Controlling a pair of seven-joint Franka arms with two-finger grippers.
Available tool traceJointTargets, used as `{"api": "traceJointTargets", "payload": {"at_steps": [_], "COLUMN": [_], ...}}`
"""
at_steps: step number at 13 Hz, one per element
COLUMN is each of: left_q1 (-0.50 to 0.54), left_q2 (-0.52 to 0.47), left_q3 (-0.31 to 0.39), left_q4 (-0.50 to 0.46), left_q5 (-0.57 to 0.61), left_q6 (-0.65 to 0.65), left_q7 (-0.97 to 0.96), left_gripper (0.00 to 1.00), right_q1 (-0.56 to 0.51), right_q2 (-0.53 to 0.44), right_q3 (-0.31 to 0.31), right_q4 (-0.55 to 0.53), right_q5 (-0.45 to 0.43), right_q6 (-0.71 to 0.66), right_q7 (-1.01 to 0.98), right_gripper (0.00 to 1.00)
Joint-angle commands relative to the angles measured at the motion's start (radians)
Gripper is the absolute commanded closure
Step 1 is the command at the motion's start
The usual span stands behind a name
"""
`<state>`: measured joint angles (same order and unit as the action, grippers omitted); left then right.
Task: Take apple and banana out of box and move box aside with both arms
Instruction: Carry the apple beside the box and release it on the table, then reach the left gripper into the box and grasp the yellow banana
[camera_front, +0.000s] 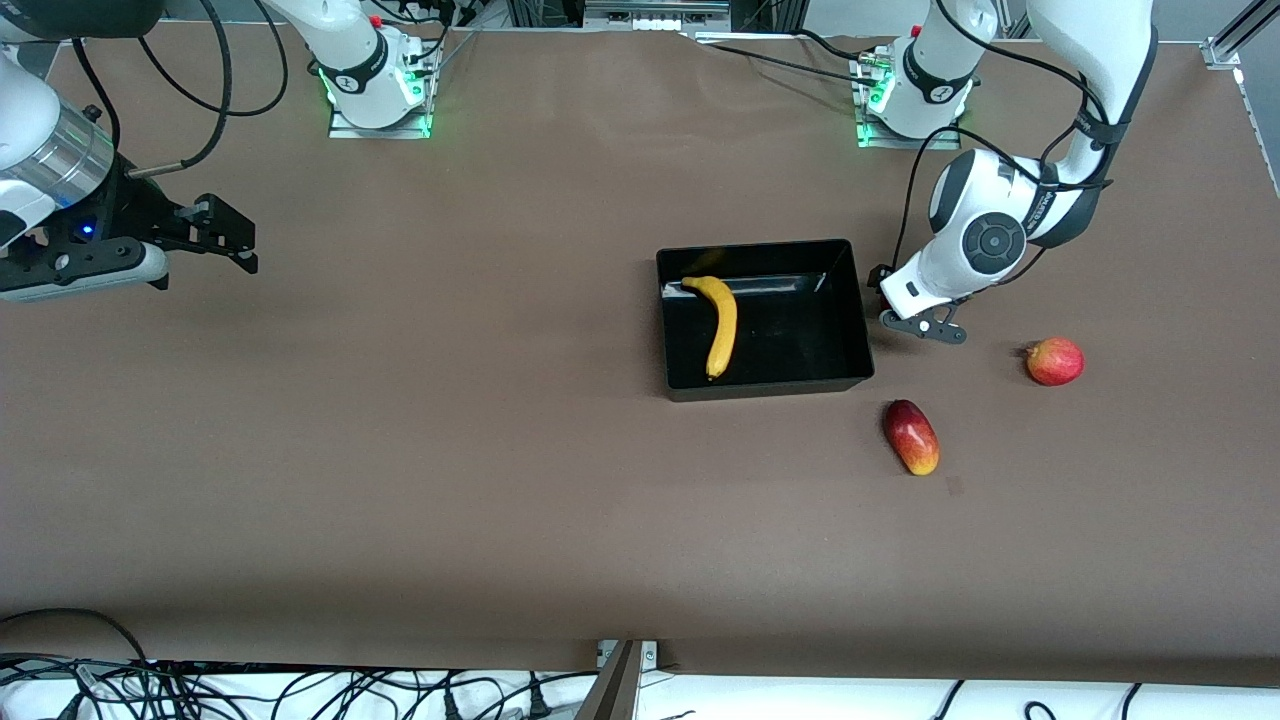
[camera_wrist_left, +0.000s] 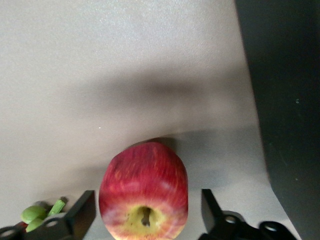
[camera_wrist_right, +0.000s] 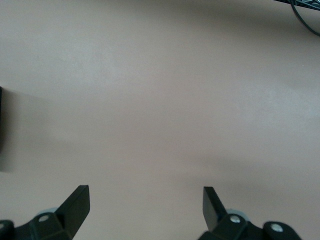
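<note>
The yellow banana (camera_front: 721, 322) lies in the black box (camera_front: 846, 262) near the middle of the table. The small red apple (camera_wrist_left: 144, 192), stem dimple facing the camera, sits on the table between the fingers (camera_wrist_left: 83, 212) of my left gripper (camera_wrist_left: 147, 210), with a gap on each side. This gripper (camera_front: 892, 300) is open and low beside the box wall at the left arm's end; its hand hides the apple in the front view. My right gripper (camera_front: 215, 238) is open, empty and waits over bare table at the right arm's end (camera_wrist_right: 145, 205).
An oblong red-yellow fruit (camera_front: 911, 437) lies nearer the front camera than the box corner. A larger round red fruit (camera_front: 1055, 361) lies toward the left arm's end. The box wall (camera_wrist_left: 285, 100) stands close beside the apple. A small green thing (camera_wrist_left: 35, 214) shows by the left gripper.
</note>
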<state>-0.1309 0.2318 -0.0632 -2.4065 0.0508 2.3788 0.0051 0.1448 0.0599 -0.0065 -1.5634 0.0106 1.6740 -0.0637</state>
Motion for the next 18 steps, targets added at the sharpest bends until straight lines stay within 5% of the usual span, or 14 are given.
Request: {"api": "traceJointTargets", "payload": {"at_steps": [1, 6, 8, 13, 18], "left_q1": [0.001, -0.036, -0.059, -0.222, -0.305], "left_q2": [-0.060, -0.060, -0.036, 0.170, 0.322], "left_q3": [0.002, -0.030, -0.108, -0.133, -0.135], "left_q4": [0.024, 0.340, 0.433, 0.644, 0.615], "left_q5": [-0.006, -0.022, -0.043, -0.088, -0.077], "left_q6": [-0.042, -0.404, -0.453, -0.417, -0.193], "left_q7": [0.006, -0.112, -0.247, -0.630, -0.724], "left_gripper": [0.00, 0.00, 0.00, 0.00, 0.00], "right_q1": [-0.004, -0.004, -0.004, -0.004, -0.004], "right_q2": [0.009, 0.009, 0.009, 0.009, 0.009], "right_q3": [-0.003, -0.003, -0.003, -0.003, -0.003], "right_q4": [0.023, 0.023, 0.023, 0.023, 0.023], "right_q5": [-0.003, -0.004, -0.004, -0.006, -0.004], "right_q6": [-0.011, -0.011, -0.011, -0.011, -0.011], "right_q7": [-0.019, -0.019, -0.019, -0.019, -0.019], "right_gripper": [0.00, 0.00, 0.00, 0.00, 0.00]}}
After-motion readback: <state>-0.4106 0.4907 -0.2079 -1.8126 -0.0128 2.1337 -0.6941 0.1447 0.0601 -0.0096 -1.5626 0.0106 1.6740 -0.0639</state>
